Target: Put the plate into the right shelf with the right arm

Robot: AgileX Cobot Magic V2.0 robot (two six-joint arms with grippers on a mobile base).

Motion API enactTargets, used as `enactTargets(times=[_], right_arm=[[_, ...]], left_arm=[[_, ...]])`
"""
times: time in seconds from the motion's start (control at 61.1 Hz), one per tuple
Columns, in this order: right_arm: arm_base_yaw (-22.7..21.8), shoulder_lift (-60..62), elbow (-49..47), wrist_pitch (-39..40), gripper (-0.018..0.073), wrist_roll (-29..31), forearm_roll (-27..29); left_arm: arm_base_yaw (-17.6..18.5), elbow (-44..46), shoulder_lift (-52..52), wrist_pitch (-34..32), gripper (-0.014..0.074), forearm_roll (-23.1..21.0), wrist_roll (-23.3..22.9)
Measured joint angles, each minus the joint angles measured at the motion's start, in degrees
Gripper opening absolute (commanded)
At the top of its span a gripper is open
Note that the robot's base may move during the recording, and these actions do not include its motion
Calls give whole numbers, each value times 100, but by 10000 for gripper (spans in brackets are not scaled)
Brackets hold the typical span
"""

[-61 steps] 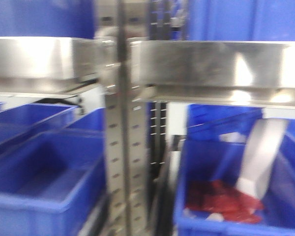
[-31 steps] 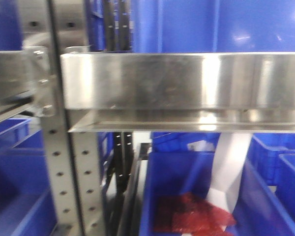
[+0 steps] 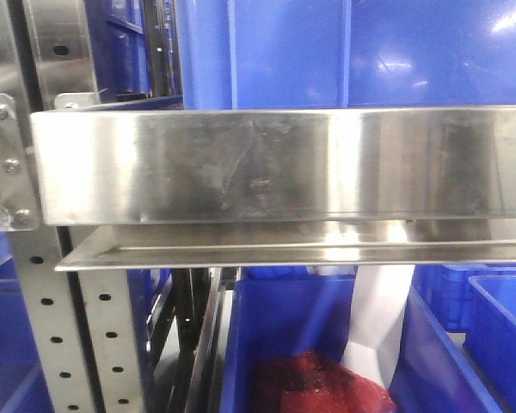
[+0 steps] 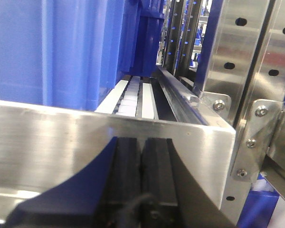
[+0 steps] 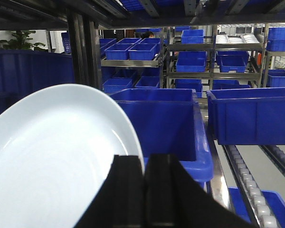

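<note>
The right gripper [image 5: 145, 160] was clamped on the plate [image 5: 57, 161], its black fingers [image 5: 164, 190] pinching the rim at the plate's lower right edge; only the right wrist view showed this. The plate was round, plain white and glossy. It was tilted across the lower left of that view, with a blue bin [image 5: 166, 118] behind it and a roller track [image 5: 249, 190] lying open to the right.

The left gripper [image 4: 141, 142] was closed on nothing, close before a steel lip [image 4: 61, 137].

The front view showed neither gripper nor plate. There the right shelf [image 3: 267, 163] spanned the frame with its tall brushed lip, bolted at the left end to a perforated upright [image 3: 60, 344]. Blue bin walls [image 3: 327, 52] stood directly above the lip, and a lower bin [image 3: 275, 327] sat beneath it.
</note>
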State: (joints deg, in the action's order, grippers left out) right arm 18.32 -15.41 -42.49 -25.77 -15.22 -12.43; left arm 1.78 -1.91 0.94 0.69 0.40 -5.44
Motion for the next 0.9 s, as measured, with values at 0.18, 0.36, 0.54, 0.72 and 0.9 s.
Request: enactTargets(times=[0.18,0.36,0.54,0.72,0.9], right_arm=[[0,0,0,0,50,0,0],[0,0,0,32,50,0,0],[0,-131,-249,335,55,0,0],[0,-1123,-1564,285,55,0,0],[0,-2516,-2918,-173,55,0,0]], left_arm=[[0,0,0,0,-47,0,0],[0,0,0,0,-47,0,0],[0,0,0,0,-47,0,0],[0,0,0,0,-47,0,0],[0,0,0,0,-47,0,0]])
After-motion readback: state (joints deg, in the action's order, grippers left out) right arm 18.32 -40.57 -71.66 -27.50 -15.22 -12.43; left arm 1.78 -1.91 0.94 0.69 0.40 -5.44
